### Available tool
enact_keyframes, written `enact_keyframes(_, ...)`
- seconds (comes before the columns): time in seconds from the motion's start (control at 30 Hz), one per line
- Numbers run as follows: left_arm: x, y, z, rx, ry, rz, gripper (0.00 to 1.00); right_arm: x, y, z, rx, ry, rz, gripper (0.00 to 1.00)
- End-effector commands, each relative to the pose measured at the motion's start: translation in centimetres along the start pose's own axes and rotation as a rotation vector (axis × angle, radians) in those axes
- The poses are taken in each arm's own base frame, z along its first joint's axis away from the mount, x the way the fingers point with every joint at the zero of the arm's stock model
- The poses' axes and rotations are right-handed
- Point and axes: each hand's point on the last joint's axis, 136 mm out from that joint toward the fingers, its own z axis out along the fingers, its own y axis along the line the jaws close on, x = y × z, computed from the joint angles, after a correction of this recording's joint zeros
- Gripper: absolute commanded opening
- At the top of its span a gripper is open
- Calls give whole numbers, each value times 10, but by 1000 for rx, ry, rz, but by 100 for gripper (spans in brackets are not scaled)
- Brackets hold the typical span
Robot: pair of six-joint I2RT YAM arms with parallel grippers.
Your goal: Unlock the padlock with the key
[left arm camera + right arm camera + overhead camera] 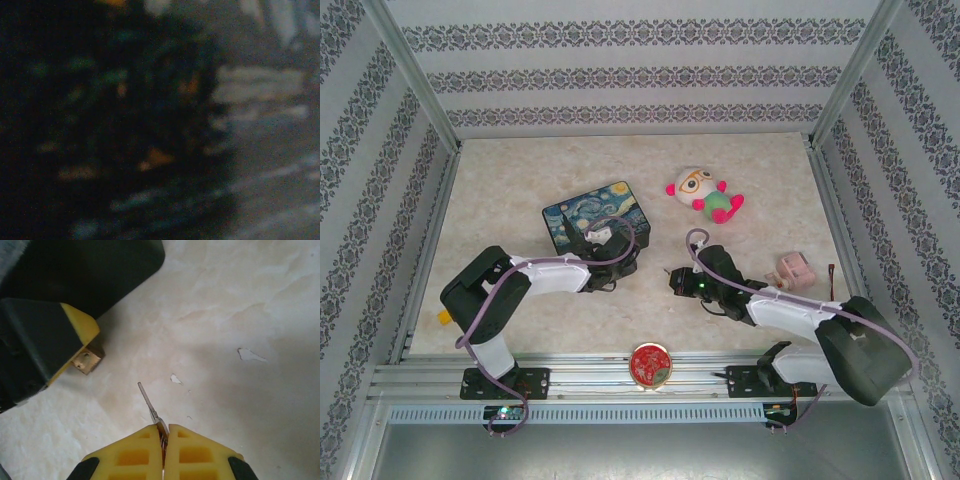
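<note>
The table (510, 180) has a pale, marbled beige top, glossy enough to look like stone veneer. In the right wrist view the top carries small white chips (250, 355) where the finish has flaked. Wallpapered walls (620, 80) close it in on three sides, white with dark floral bands, and aluminium posts stand in the corners. A ribbed metal rail (620, 385) runs along the near edge, where both arm bases are bolted. A small red round disc (650, 365) sits on that rail between the bases.

On the table lie a dark starry-night tin box (598, 212), a plush toy (705, 195) with a pale head and pink limbs, and a small pink object (794, 270) near the right wall.

The right gripper (165, 432) is pinched together on the key (148, 402), whose thin blade sticks out forward and to the left, just above the surface. The padlock (87, 360) is ahead of the blade and apart from it. Its brass body peeks from under the yellow pad (80, 326) of one finger of the left gripper (617, 268), just in front of the tin box.

The opposing finger is hidden, and the left wrist view is dark and blurred — so whether the left gripper clamps the padlock cannot be told.
</note>
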Motion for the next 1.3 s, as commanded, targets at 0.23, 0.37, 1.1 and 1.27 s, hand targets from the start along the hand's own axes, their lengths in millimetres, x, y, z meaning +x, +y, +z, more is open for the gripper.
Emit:
enact_keyframes(0.23,-4,40,-19,-243,-47,98,51,-16,17,1,-61,-24,4,0)
enact_keyframes(0.37,-2,35,-28,-240,-51,136,51,-22,16,-3,-62,-43,11,0)
enact_keyframes(1.1,0,23,-16,-252,-26,217,52,-33,12,-15,-53,-101,9,0)
enact_keyframes(1.27,4,24,-12,-251,-12,216,47,-33,10,-14,-50,-102,11,0)
